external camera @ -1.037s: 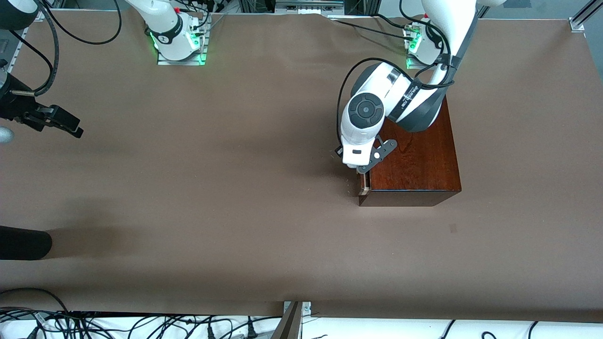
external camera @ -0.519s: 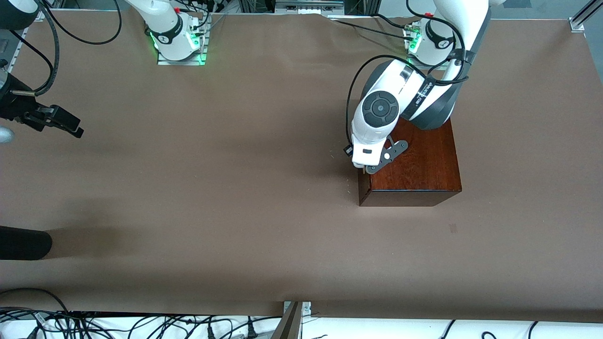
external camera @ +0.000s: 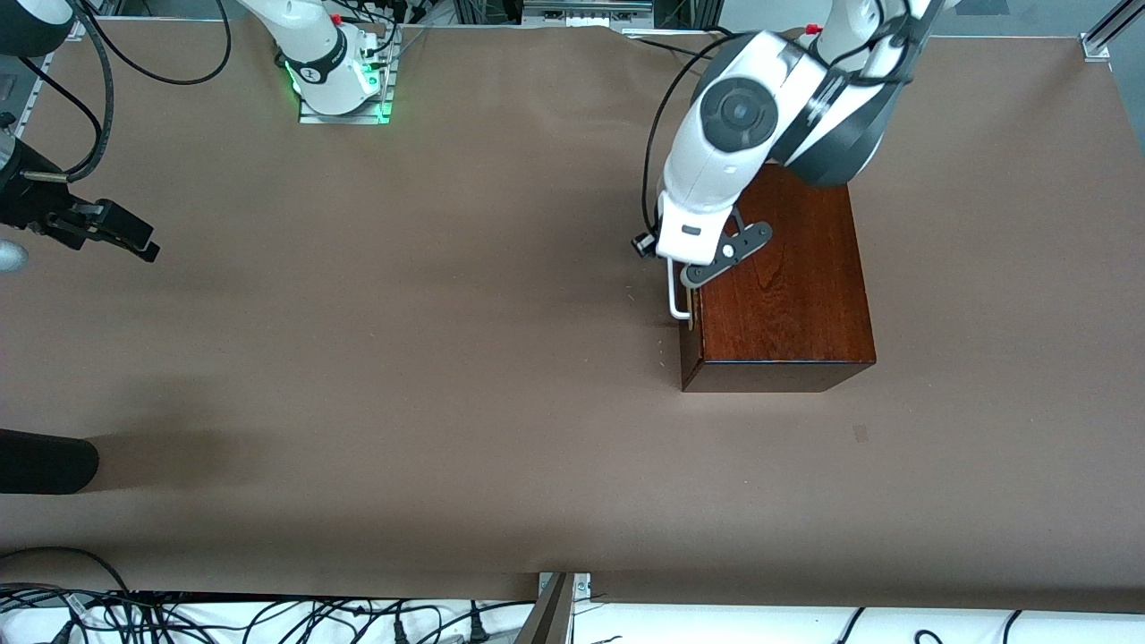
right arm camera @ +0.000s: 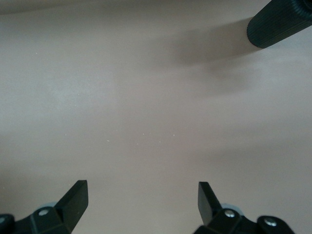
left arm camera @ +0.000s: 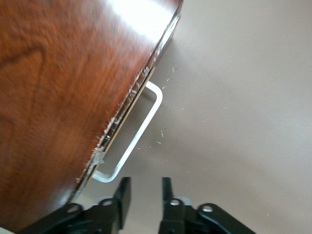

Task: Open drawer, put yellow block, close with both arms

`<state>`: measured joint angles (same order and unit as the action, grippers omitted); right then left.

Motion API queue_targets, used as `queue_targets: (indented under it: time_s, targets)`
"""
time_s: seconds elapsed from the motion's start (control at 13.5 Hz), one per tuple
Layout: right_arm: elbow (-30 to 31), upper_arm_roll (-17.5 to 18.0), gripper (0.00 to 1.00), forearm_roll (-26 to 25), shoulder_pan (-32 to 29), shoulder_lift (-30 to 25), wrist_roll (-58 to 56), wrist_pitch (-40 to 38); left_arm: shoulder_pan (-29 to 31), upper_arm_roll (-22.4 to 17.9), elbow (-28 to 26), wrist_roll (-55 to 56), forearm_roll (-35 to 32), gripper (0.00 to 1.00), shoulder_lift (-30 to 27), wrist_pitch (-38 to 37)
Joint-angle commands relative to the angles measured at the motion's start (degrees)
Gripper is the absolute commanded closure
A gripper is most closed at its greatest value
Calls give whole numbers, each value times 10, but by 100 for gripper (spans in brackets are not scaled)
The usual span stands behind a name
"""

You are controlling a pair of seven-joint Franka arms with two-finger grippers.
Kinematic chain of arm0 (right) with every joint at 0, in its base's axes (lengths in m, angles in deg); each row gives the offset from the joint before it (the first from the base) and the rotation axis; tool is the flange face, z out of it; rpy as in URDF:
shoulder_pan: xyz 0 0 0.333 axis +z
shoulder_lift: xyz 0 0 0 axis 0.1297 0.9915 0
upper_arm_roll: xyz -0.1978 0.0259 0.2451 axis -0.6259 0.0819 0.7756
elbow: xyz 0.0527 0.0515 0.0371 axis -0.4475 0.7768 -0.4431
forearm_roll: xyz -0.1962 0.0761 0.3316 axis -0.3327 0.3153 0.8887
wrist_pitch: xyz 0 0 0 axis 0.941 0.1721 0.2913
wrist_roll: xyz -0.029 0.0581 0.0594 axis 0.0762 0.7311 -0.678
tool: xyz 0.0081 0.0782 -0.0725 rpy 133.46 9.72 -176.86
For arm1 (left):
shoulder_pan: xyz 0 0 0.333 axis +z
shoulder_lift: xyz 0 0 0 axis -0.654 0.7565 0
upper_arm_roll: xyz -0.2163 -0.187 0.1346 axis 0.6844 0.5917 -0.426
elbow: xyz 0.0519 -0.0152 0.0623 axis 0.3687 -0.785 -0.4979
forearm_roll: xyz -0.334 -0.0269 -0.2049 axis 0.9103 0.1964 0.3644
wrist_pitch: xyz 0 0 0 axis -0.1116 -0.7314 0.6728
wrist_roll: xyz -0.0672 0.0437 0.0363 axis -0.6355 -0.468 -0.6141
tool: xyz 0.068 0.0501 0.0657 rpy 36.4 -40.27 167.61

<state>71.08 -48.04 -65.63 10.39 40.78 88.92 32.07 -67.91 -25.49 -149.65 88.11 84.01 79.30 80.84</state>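
Note:
The glossy reddish-brown wooden box (external camera: 778, 295) stands at the left arm's end of the table. Its drawer is pushed in, with the front panel (left arm camera: 127, 113) flush to the box. The white U-shaped handle (external camera: 675, 300) sticks out in front, and it also shows in the left wrist view (left arm camera: 141, 131). My left gripper (left arm camera: 145, 183) hovers over the handle's end, its fingers a little apart with nothing between them. My right gripper (right arm camera: 142, 187) is wide open and empty over bare table at the right arm's end (external camera: 121, 234). The yellow block is out of view.
A black cylinder (external camera: 45, 461) lies at the table's edge at the right arm's end, nearer the front camera than the right gripper; it also shows in the right wrist view (right arm camera: 280, 22). The brown table cover (external camera: 429, 358) stretches between the arms.
The drawer stood slightly out and is now pushed flush. The left gripper has since risen and drawn back toward its base, uncovering the white handle. The right arm has not moved.

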Motion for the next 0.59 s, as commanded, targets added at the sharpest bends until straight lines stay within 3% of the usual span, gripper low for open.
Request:
queue_targets:
  time_s: [0.0, 0.37, 0.52]
  targets:
    - [-9, 3, 0, 9, -4, -2, -4, -6, 46, 3, -13, -112, 24, 0, -51, -29]
    - [-9, 3, 0, 10, -4, -2, -4, -8, 123, -14, -15, -288, 26, 0, -134, -130]
    - [-9, 2, 0, 10, -4, -1, -4, -8, 133, -55, -15, -380, 25, 0, -159, -162]
